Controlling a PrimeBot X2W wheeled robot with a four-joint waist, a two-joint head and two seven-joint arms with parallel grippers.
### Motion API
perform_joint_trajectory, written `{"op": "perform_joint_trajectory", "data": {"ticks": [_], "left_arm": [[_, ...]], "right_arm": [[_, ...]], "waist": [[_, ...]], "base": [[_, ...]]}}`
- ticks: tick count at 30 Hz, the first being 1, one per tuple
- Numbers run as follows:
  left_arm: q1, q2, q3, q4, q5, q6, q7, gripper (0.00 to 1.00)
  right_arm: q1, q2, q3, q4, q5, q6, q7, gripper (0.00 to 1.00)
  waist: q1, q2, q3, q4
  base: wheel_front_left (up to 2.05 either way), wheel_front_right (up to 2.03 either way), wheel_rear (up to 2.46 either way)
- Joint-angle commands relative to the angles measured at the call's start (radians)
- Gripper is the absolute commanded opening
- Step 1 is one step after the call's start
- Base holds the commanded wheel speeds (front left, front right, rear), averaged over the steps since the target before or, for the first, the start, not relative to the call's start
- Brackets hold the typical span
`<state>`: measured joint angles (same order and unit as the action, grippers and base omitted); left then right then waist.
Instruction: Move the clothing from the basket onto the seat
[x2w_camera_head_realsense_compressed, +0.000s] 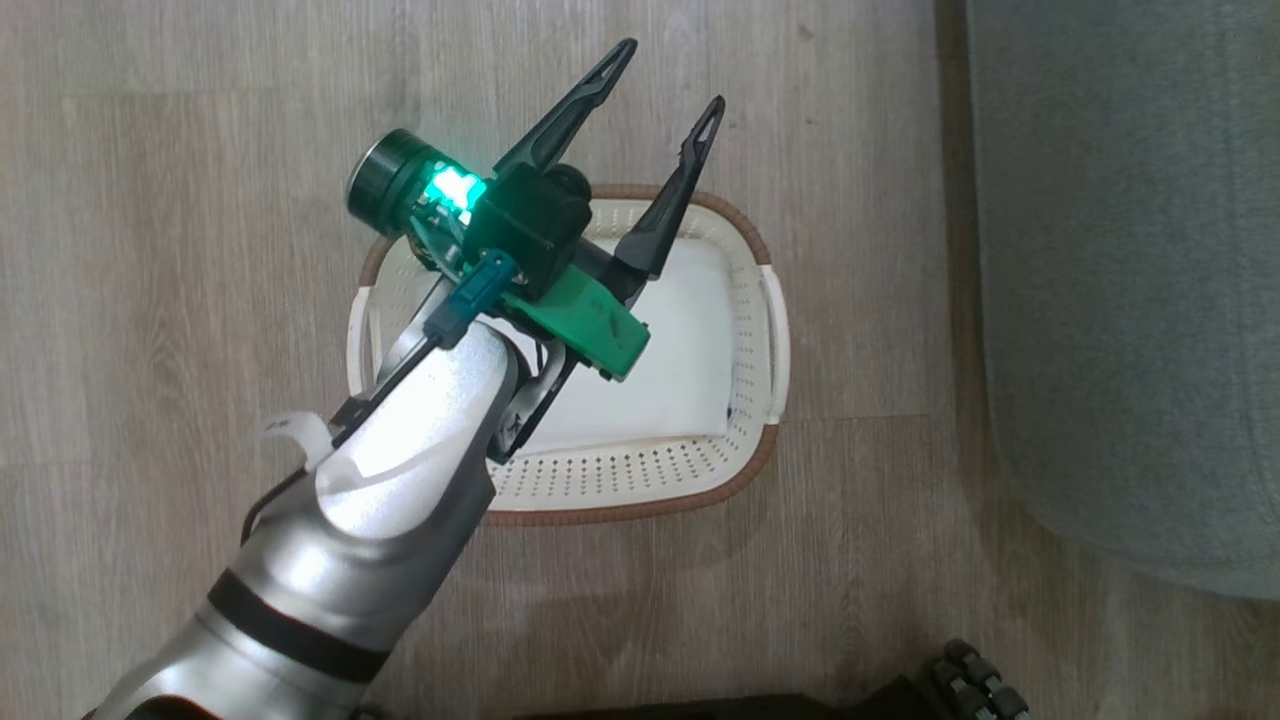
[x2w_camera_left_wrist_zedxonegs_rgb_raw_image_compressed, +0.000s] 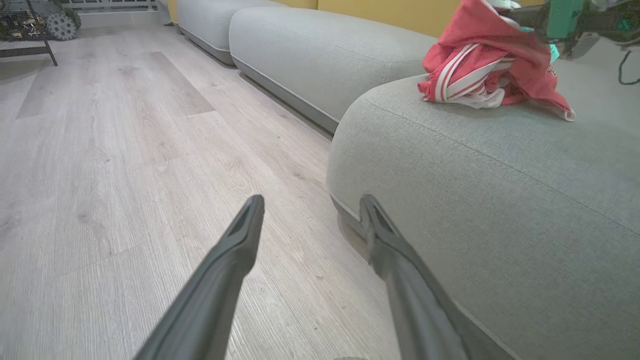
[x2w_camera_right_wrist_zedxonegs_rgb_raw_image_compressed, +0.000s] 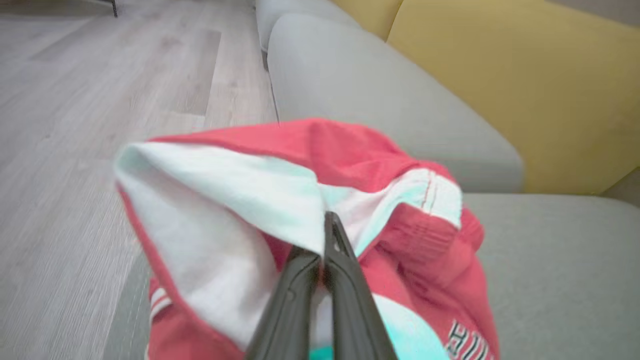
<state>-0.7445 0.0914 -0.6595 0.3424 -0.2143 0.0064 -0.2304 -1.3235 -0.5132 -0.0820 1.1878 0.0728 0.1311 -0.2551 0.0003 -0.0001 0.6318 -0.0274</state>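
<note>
so the basket (x2w_camera_head_realsense_compressed: 640, 470) looks emptied out, just its white liner (x2w_camera_head_realsense_compressed: 680, 350) showing. the left tool (x2w_camera_head_realsense_compressed: 670, 75) hangs over it, fingers apart and aimed at about 1 o'clock, gripping nothing. the clothing (x2w_camera_left_wrist_zedxonegs_rgb_raw_image_compressed: 480, 70) is up on the seat (x2w_camera_left_wrist_zedxonegs_rgb_raw_image_compressed: 500, 210), bunched in a red and white heap at roughly 1 o'clock in the left wrist view, and the right tool (x2w_camera_right_wrist_zedxonegs_rgb_raw_image_compressed: 320, 240) has its fingers pinched together on a white-lined fold of it. what worries me: the heap sits close to the cushion's rounded corner, and in the right wrist view a good chunk of fabric seems to hang out toward the floor side at 9 o'clock. if it lets go there, the weight could pull the lot down onto the floor (x2w_camera_head_realsense_compressed: 150, 200). soft knit also likes to snag on thin fingers, so pulling away fast might drag it off the edge. i'd guess carrying it toward 3 o'clock, deeper onto the seat, before opening is safer. the surface is grey-green woven fabric, probably grippy enough. room: pale wood-look planks, a second cushion (x2w_camera_left_wrist_zedxonegs_rgb_raw_image_compressed: 320, 60) further along, yellow backrest (x2w_camera_right_wrist_zedxonegs_rgb_raw_image_compressed: 525, 90) behind.
</note>
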Motion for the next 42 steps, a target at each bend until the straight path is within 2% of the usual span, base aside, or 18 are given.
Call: {"op": "perform_joint_trajectory", "data": {"ticks": [1,2,4,5,6,7,14,24,32,42], "left_arm": [[-0.025,0.016,0.028,-0.030,0.002,0.005,-0.006,1.00],[-0.024,0.015,0.029,-0.028,-0.002,0.006,-0.008,1.00],[-0.021,0.014,0.032,-0.025,-0.009,0.007,-0.011,1.00],[-0.020,0.012,0.033,-0.025,-0.013,0.007,-0.013,1.00],[-0.018,0.011,0.035,-0.025,-0.016,0.008,-0.015,1.00],[-0.016,0.010,0.038,-0.024,-0.020,0.009,-0.017,1.00],[0.019,0.005,0.069,-0.016,-0.067,0.013,-0.026,1.00],[0.108,0.005,0.133,0.000,-0.127,0.039,-0.031,1.00],[0.237,0.014,0.231,-0.018,-0.160,0.089,-0.031,1.00],[0.482,0.057,0.349,-0.075,-0.167,0.142,-0.031,1.00]], "right_arm": [[0.012,-0.012,-0.020,-0.029,-0.019,0.000,-0.006,0.00],[0.025,-0.001,-0.034,-0.032,-0.033,0.000,-0.006,0.07],[0.050,0.019,-0.060,-0.044,-0.056,0.000,-0.006,0.36],[0.062,0.029,-0.071,-0.055,-0.066,0.000,-0.006,0.68],[0.075,0.042,-0.078,-0.069,-0.073,0.000,-0.006,0.92],[0.090,0.054,-0.081,-0.084,-0.078,0.000,-0.006,1.00],[0.208,0.111,-0.062,-0.233,-0.057,0.000,-0.007,1.00],[0.377,0.133,-0.002,-0.376,0.020,0.000,-0.007,1.00],[0.516,0.191,0.006,-0.439,0.064,0.000,-0.007,1.00],[0.743,0.318,0.046,-0.554,0.096,0.000,-0.007,1.00]], "waist": [[-0.0003,0.0001,0.001,0.002],[-0.0003,0.0001,0.000,0.000],[-0.0003,0.0001,-0.007,-0.005],[-0.0003,0.0001,-0.010,-0.008],[-0.0003,0.0001,-0.015,-0.012],[-0.0003,0.0001,-0.020,-0.016],[-0.0003,0.0001,-0.086,-0.045],[-0.0003,0.0001,-0.232,-0.072],[-0.0003,0.0001,-0.384,-0.050],[-0.0003,0.0001,-0.542,-0.004]], "base": [[0.00,0.00,0.00],[0.00,0.00,0.00],[0.00,0.00,0.00],[0.00,0.00,0.00],[0.00,0.00,0.00],[0.00,0.00,0.00],[0.00,0.00,0.00],[0.00,0.00,0.00],[0.00,0.00,0.00],[0.00,0.00,0.00]]}}
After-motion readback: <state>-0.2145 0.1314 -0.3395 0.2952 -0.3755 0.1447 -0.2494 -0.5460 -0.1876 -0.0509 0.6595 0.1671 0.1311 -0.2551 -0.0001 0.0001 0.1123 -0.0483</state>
